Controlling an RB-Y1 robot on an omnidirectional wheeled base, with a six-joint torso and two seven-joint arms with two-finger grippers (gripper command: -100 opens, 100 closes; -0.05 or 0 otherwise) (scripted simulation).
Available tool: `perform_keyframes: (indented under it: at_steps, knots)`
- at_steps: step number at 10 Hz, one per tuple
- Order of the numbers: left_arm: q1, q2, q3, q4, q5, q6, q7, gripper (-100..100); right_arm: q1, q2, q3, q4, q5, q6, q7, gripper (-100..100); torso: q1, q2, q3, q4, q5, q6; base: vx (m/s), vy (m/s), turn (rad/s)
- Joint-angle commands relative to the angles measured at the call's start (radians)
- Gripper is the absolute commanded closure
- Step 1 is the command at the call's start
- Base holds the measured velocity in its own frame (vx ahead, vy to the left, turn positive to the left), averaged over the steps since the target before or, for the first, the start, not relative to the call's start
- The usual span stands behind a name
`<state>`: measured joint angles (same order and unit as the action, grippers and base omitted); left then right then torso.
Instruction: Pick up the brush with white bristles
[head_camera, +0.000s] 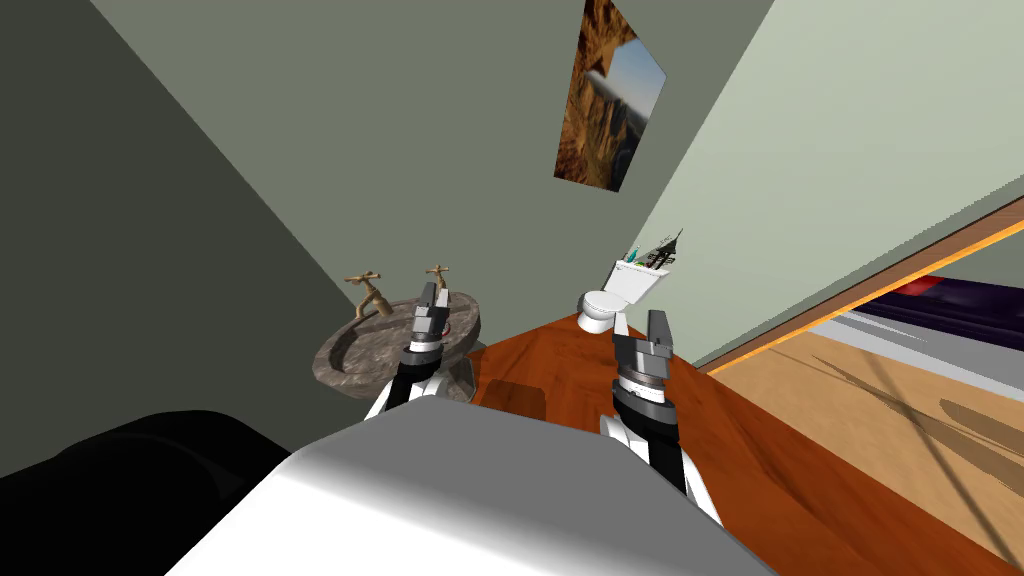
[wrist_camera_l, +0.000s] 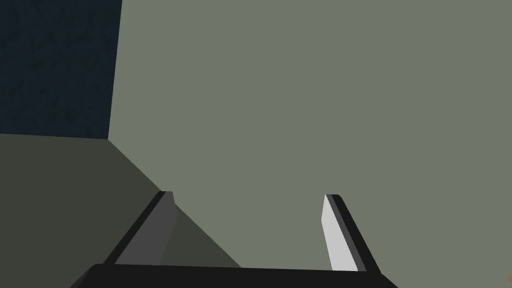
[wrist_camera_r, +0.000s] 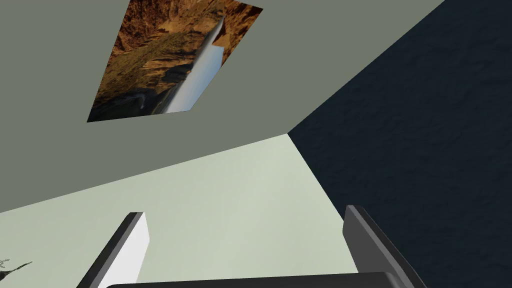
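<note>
Brush: too small to single out. My guess is it's on the grey stone sink, mostly hidden behind the left gripper, just left of centre in the head view and a little below mid-height. On the toilet tank there are thin upright sticks, one with a teal tip, and a dark spiky bit. White bristles can't be made out from here, so colour and shape of the brush are unconfirmed.

The toilet (head_camera: 598, 308) is white and stands in the corner, where the red-brown wood floor (head_camera: 560, 370) meets the pale green wall. A canyon painting (head_camera: 605, 100) hangs above it, at upper centre.

The right gripper (head_camera: 640, 322) hovers just below the toilet bowl in the frame, fingers spread, nothing between them. It's well apart from the tank top and pointed up at the wall. The left gripper (head_camera: 435, 294) is at centre-left over the grey stone sink (head_camera: 350, 365), between the brass taps (head_camera: 368, 292). It's also spread and empty.

The step looks like approach, with no grasp begun. To do it well:
- No need to drive closer first; the sink looks within reach.
- Use the left arm, since it's the nearer one.
- Tilt the wrist down until the brush shows between the fingers, then confirm it has white bristles before committing.
- Keep the fingers spread and come in along the handle, clear of the taps.
</note>
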<state>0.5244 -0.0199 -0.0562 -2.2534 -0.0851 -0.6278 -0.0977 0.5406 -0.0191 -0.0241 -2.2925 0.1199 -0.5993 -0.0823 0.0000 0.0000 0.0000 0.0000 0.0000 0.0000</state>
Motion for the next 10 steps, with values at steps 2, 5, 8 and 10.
perform_keyframes:
  at_steps: [2, 5, 8, 10]
  knots:
    - [0.006, 0.071, 0.010, 0.015, -0.001, 0.008, 0.028, -100, 0.000, 0.000, 0.000, 0.000, 0.000, 0.000, 0.000, 0, 0.001, 0.000, 0.000, 0.000, 0.000, 0.000, -0.002, 0.029, -0.065]
    - [0.014, 0.151, 0.023, 0.037, -0.003, 0.020, 0.069, -100, 0.000, 0.000, 0.000, 0.000, 0.000, 0.000, 0.000, 0, 0.005, 0.000, 0.000, 0.000, 0.001, 0.000, 0.000, 0.066, -0.070]
    - [0.027, 0.236, 0.038, 0.066, -0.006, 0.035, 0.124, -100, 0.000, 0.000, 0.000, 0.000, 0.000, 0.000, 0.000, 0, 0.003, 0.000, 0.000, 0.000, 0.001, 0.000, 0.001, 0.046, -0.072]
    - [0.035, 0.289, 0.046, 0.083, -0.009, 0.044, 0.156, -100, 0.000, 0.000, 0.000, 0.000, 0.000, 0.000, 0.000, 0, 0.004, 0.000, 0.000, 0.000, 0.001, 0.000, -0.005, 0.053, -0.067]
